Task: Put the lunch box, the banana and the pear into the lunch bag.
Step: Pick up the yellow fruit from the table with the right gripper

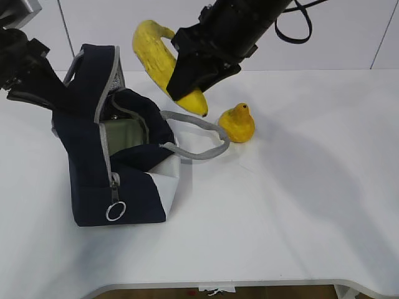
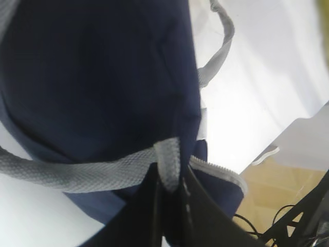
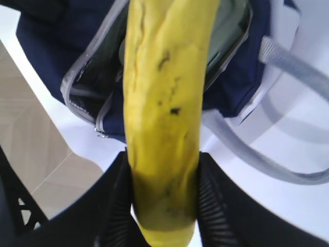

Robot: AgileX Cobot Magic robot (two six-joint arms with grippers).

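The navy lunch bag (image 1: 90, 159) stands open at the left of the table, its flap lifted. My left gripper (image 1: 47, 90) is shut on the bag's grey strap (image 2: 168, 163) and holds that side up. The lunch box (image 1: 124, 134) with its sage-green lid lies inside the bag, and it also shows in the right wrist view (image 3: 229, 31). My right gripper (image 1: 190, 78) is shut on the banana (image 1: 156, 53) and holds it in the air just right of the bag's opening. In the right wrist view the banana (image 3: 164, 77) hangs over the open bag (image 3: 46, 31). The pear (image 1: 237, 123) sits on the table, right of the bag.
The bag's other grey strap handle (image 1: 199, 134) lies looped on the white table (image 1: 299, 187) between bag and pear. A ring pull (image 1: 115, 211) hangs at the bag's front. The table's front edge runs along the bottom of the exterior view.
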